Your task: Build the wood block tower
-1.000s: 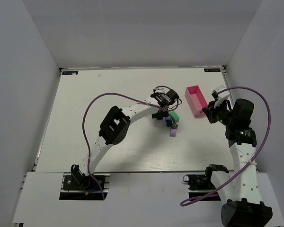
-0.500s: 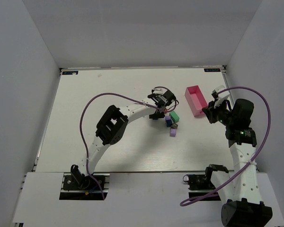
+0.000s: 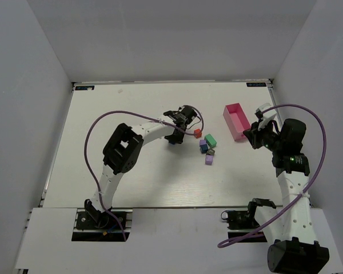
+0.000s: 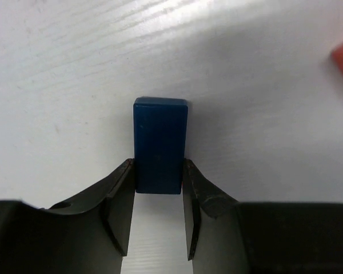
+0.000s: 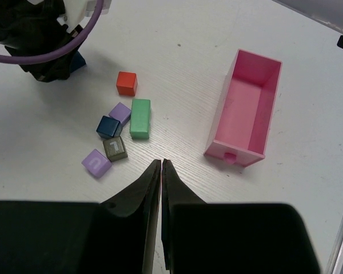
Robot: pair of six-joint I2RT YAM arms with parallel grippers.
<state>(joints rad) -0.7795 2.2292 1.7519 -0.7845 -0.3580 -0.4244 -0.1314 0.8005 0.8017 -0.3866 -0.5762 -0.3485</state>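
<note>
In the left wrist view a long dark blue block [image 4: 160, 145] sits between the fingertips of my left gripper [image 4: 158, 166], which is shut on its near end, low over the table. From above, that gripper [image 3: 174, 137] is left of the loose blocks. These are a red block [image 5: 126, 83], a green block [image 5: 140, 118], a purple block [image 5: 120, 112], a small blue cube [image 5: 108, 127], a dark lettered block [image 5: 115, 148] and a lilac block [image 5: 96, 162]. My right gripper [image 5: 161, 164] is shut and holds nothing, hovering right of the cluster.
A pink rectangular tray [image 5: 220, 134] lies open, right of the blocks and close to my right gripper [image 3: 252, 137]. The left arm's purple cable [image 3: 120, 114] arcs over the table's left half. Grey walls enclose the table on three sides.
My left gripper has closed on the dark blue block and moved left, away from the block cluster. The right arm has not moved.
</note>
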